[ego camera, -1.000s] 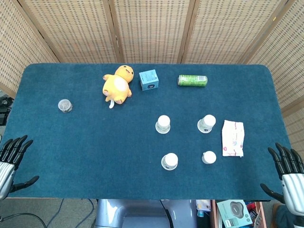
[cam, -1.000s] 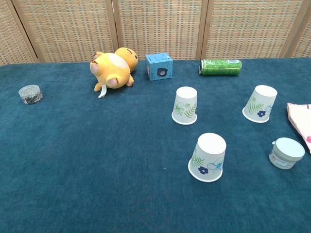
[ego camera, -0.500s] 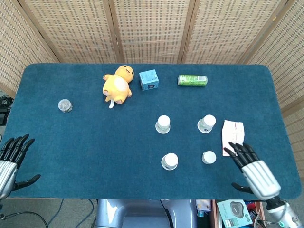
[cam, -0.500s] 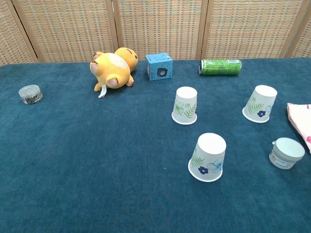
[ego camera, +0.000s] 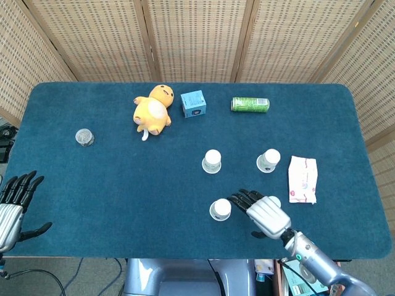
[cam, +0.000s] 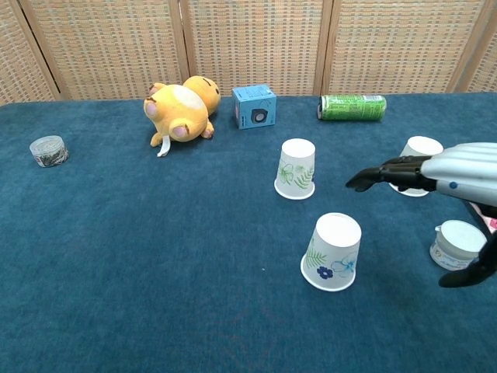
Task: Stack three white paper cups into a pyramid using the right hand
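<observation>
A woven screen stood behind the blue table (ego camera: pixel 92 185). Far on the left edge the left hand (ego camera: pixel 13 200) waited, fingers spread, holding nothing — well away from every cup. Three white paper cups stood upside down, each one apart from the others: the near cup (cam: pixel 333 252), the middle cup (cam: pixel 296 169) behind it, and the far cup (cam: pixel 420 150) off to the right. The right hand (ego camera: pixel 262 212) was much nearer. Its fingers (cam: pixel 371 176) were spread and empty, pointing left at the near cup, which sat just beside their tips. In the chest view the hand looked higher than the cup's flat top — so it probably needed to come down around it.
</observation>
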You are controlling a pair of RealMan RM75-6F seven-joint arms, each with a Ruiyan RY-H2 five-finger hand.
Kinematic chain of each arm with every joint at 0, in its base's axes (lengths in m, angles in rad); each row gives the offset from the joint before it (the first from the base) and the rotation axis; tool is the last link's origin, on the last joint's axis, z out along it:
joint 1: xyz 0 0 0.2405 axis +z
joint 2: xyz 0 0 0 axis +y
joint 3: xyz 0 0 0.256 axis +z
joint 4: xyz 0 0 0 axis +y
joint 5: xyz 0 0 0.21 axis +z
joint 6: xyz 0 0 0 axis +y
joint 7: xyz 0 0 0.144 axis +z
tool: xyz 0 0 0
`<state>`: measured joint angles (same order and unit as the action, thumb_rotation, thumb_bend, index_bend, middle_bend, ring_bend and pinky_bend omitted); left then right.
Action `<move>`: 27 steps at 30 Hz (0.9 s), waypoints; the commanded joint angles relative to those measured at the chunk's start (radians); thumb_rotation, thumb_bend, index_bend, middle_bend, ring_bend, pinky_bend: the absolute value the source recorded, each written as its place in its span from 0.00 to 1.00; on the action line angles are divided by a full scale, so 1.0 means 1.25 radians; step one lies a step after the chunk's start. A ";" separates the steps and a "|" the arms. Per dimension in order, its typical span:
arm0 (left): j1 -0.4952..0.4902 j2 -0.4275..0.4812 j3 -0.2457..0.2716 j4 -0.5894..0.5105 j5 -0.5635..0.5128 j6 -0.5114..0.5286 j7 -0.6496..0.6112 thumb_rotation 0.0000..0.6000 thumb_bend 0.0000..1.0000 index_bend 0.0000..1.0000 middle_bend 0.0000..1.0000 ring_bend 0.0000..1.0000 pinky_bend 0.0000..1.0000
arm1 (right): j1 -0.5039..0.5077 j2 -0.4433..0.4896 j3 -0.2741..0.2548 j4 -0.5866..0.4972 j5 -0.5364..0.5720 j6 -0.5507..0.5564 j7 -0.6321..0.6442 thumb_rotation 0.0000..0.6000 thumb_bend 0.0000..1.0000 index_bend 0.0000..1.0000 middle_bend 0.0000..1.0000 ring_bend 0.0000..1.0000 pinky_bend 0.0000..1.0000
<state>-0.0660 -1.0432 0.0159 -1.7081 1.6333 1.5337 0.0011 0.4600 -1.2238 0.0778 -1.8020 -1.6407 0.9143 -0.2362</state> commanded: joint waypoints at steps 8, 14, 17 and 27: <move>-0.002 0.007 -0.001 0.003 -0.005 -0.002 -0.021 1.00 0.09 0.00 0.00 0.00 0.00 | 0.054 -0.106 0.024 0.040 0.132 -0.042 -0.126 1.00 0.08 0.18 0.29 0.22 0.36; -0.003 0.008 -0.003 0.004 -0.008 -0.003 -0.025 1.00 0.09 0.00 0.00 0.00 0.00 | 0.070 -0.150 0.026 0.075 0.156 -0.030 -0.138 1.00 0.14 0.27 0.37 0.29 0.41; -0.003 0.008 -0.003 0.003 -0.009 -0.004 -0.024 1.00 0.09 0.00 0.00 0.00 0.00 | 0.076 -0.162 0.027 0.087 0.165 -0.025 -0.135 1.00 0.19 0.36 0.44 0.34 0.46; -0.005 0.010 -0.005 0.004 -0.015 -0.009 -0.030 1.00 0.09 0.00 0.00 0.00 0.00 | 0.086 -0.194 0.026 0.124 0.184 -0.001 -0.096 1.00 0.30 0.50 0.55 0.45 0.54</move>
<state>-0.0727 -1.0307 0.0101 -1.7028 1.6148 1.5223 -0.0363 0.5655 -1.4652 0.1105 -1.6487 -1.4145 0.9092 -0.3658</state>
